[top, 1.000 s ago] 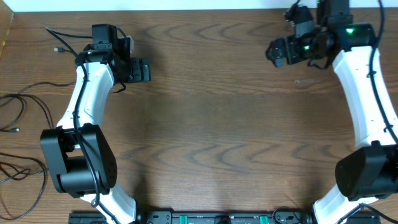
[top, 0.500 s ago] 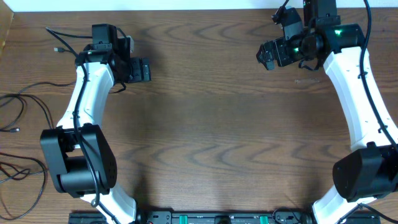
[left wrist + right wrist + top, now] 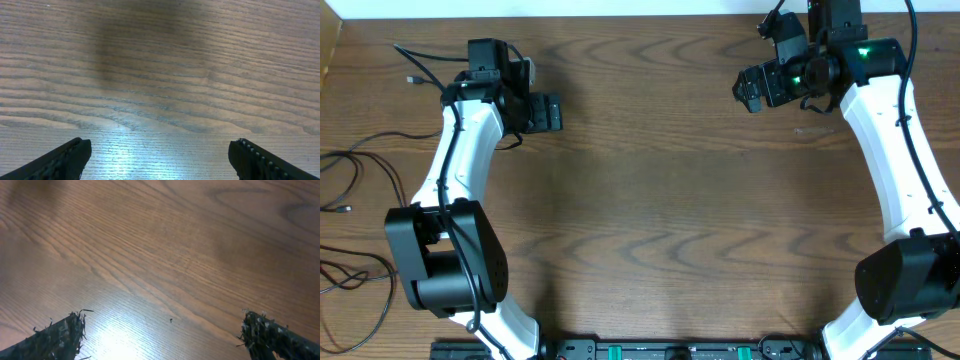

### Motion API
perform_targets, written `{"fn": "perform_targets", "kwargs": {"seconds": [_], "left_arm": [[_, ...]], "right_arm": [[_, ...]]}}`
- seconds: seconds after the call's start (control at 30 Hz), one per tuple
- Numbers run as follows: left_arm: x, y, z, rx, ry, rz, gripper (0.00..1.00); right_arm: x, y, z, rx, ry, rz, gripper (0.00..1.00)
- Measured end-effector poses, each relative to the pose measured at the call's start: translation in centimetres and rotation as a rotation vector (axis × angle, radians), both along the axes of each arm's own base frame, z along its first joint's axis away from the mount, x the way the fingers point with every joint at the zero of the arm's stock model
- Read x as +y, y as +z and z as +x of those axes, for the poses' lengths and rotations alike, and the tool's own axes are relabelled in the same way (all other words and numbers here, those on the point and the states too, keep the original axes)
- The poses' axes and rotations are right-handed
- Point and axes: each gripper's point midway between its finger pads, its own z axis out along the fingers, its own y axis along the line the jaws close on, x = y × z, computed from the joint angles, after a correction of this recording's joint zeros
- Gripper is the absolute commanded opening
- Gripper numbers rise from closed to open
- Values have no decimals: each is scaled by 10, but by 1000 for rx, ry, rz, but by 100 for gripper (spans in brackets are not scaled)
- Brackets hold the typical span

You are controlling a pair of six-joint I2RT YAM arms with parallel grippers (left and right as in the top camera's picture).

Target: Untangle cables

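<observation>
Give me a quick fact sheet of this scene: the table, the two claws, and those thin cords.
Surface: wooden table
Cables: thin black cords lying loose along the table's left edge; too small to tell if they are knotted
Left gripper: open, nothing between its fingers, over bare wood near the far left
Right gripper: open, empty, over bare wood near the far right corner
Contact: neither gripper touches the cords
Held items: none
</observation>
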Motion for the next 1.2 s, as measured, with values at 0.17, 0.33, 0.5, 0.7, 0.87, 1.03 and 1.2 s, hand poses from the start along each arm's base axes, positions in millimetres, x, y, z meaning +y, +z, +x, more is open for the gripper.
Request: {"fn": "perform_targets", "kwargs": {"seconds": [0.17, 0.33, 0.5, 0.7, 0.87, 1.03, 1.2], "left_arm": [[0, 0, 0, 0, 0, 0, 92], [0, 0, 0, 0, 0, 0, 92], [0, 0, 0, 0, 0, 0, 92], [0, 0, 0, 0, 0, 0, 92], [0, 0, 0, 0, 0, 0, 92], [0, 0, 0, 0, 0, 0, 93], [0, 0, 0, 0, 0, 0, 92]], "right_arm": [[0, 0, 0, 0, 0, 0, 99], [0, 0, 0, 0, 0, 0, 99], [0, 0, 0, 0, 0, 0, 99], [0, 0, 0, 0, 0, 0, 99], [0, 0, 0, 0, 0, 0, 99], [0, 0, 0, 0, 0, 0, 99], [0, 0, 0, 0, 0, 0, 99]]}}
